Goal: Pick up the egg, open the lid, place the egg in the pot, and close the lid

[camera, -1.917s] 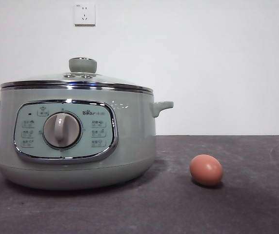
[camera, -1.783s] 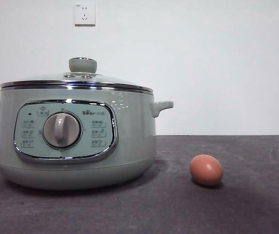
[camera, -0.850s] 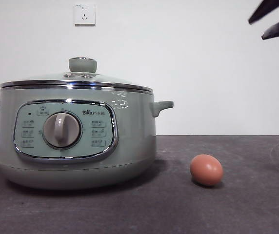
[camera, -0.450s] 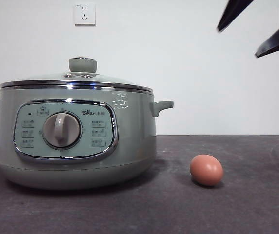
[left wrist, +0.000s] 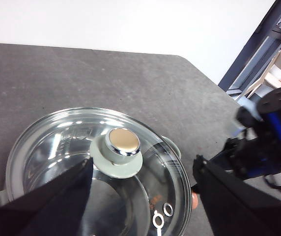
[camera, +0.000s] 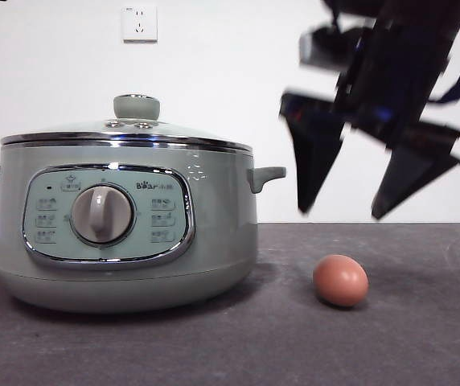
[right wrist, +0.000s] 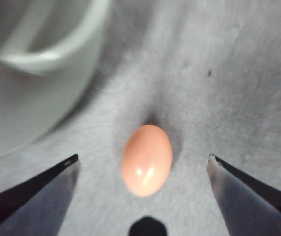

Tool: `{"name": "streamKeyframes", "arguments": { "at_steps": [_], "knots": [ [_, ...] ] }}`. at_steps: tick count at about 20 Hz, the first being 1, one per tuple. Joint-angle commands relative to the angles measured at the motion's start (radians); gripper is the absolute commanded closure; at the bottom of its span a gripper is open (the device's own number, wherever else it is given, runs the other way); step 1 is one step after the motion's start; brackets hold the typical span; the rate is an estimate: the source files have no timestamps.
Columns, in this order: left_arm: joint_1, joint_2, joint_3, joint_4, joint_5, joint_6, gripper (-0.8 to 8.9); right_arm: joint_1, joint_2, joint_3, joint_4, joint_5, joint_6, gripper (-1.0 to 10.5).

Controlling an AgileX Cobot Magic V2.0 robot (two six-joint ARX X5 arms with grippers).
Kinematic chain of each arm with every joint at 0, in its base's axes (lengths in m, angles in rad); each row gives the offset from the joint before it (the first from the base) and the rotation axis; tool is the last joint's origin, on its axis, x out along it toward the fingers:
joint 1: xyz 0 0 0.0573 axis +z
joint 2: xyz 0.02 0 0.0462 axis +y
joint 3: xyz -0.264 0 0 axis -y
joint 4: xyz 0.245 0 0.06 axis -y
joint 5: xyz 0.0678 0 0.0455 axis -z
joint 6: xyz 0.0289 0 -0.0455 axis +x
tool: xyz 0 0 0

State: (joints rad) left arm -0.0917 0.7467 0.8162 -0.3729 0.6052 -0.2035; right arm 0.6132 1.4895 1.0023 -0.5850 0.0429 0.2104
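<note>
The smooth, matte brown-orange egg lies on the dark, grainy desk toward the front, just right of the pot. The pot is a large, round, pale green thing with a chrome-framed panel and a dial. Its domed glass lid, chrome-rimmed with a green knob, sits closed on top. Half a second ago the right gripper showed only as black tips at the top; now it hangs above the egg, blurred, jaws spread wide and not touching it. The left gripper hovers high up and off to the left, jaws parted, well away from the knob.
</note>
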Motion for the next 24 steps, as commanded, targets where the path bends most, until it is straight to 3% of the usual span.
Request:
{"name": "streamKeyframes", "arguments": {
  "at_steps": [1,5,13,16,20,24],
  "knots": [
    [-0.008,-0.001,0.004,0.005,-0.002,-0.006,4.67,0.002,0.074,0.001,0.035,0.001,0.009,5.1],
    [-0.008,-0.001,0.004,0.004,-0.002,-0.006,4.67,0.002,0.171,0.001,0.062,0.002,0.009,5.3],
    [-0.008,-0.001,0.004,0.003,-0.002,-0.006,4.67,-0.016,0.21,0.001,0.076,0.011,0.009,9.6],
    [-0.008,0.006,0.004,-0.004,-0.003,-0.005,4.67,-0.017,0.185,0.001,0.056,0.011,0.008,9.6],
    [-0.059,0.08,0.004,0.073,-0.015,-0.005,4.64,-0.019,0.0,0.002,-0.058,0.016,-0.003,9.6],
    [-0.192,0.216,0.079,0.097,-0.206,0.044,4.63,-0.031,-0.188,0.001,-0.194,0.021,-0.003,9.6]
  ]
}}
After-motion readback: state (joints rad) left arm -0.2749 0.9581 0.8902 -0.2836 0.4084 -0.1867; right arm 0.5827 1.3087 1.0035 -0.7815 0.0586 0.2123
